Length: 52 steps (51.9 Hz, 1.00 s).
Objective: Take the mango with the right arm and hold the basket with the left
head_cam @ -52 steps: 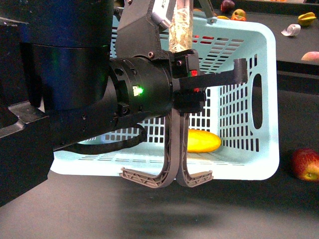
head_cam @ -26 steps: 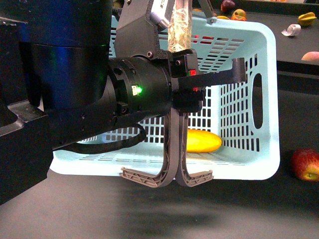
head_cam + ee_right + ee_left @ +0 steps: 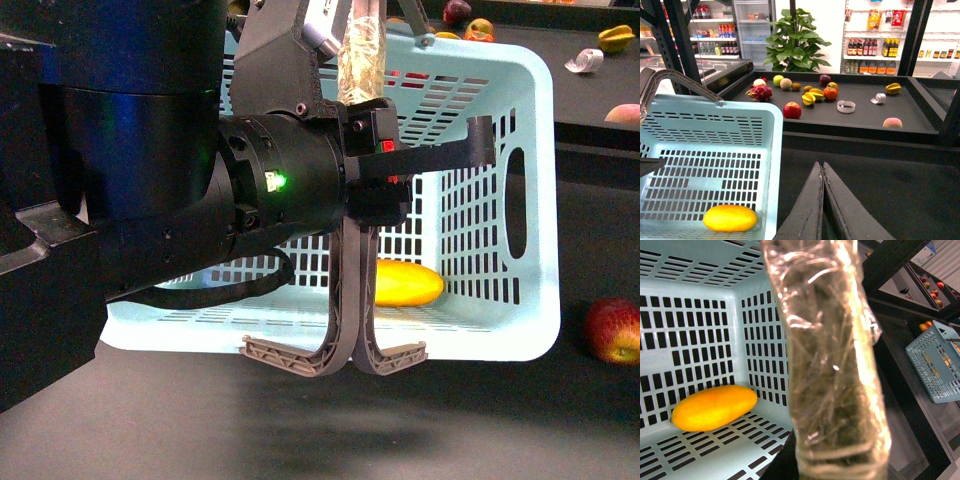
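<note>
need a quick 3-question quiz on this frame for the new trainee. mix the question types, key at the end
1. True or false: the mango is gripped in the right pincer.
2. In the front view, where does the red-and-yellow apple lie?
A) inside the basket
B) on the dark surface outside the basket, on the robot's right
C) on top of the mango
3. Fill in: in the right wrist view, the right pincer is ___ (open/shut).

Key:
1. False. The mango lies on the basket floor.
2. B.
3. Shut, with nothing in it.
</note>
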Tool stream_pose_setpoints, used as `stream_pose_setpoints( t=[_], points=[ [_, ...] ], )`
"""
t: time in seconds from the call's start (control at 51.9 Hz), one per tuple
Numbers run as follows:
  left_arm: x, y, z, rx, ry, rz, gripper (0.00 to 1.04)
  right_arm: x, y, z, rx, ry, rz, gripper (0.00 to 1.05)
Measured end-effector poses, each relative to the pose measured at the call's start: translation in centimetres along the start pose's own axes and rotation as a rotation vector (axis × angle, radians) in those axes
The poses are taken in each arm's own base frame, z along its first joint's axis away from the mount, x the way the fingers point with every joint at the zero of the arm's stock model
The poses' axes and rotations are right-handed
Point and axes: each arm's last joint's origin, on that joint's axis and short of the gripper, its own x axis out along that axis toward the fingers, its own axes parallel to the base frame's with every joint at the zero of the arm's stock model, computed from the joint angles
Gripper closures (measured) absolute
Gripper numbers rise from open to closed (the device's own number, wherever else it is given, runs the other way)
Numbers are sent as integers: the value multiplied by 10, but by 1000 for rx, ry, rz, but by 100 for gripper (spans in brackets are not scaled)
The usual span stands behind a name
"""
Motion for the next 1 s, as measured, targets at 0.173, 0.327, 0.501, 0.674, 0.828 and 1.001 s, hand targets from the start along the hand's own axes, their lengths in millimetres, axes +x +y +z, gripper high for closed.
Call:
stream_pose_setpoints(
  t=[0.173,0.327,0.501,0.674,0.828,1.001],
  points=[
    [0,0,0,0,0,0,100,0,0,0,-1,0,0,79],
    [0,0,0,0,0,0,100,0,0,0,-1,0,0,56],
    [3,-3,-2,90,-79,133,100,0,0,0,-1,0,-1,31],
    [28,1,20,246,-208,390,100,0,0,0,0,0,1,7],
    [44,33,54,13,-326,576,100,0,0,0,0,0,0,8],
    [54,71,60,-331,-426,713,100,0,0,0,0,0,2,8]
  ],
)
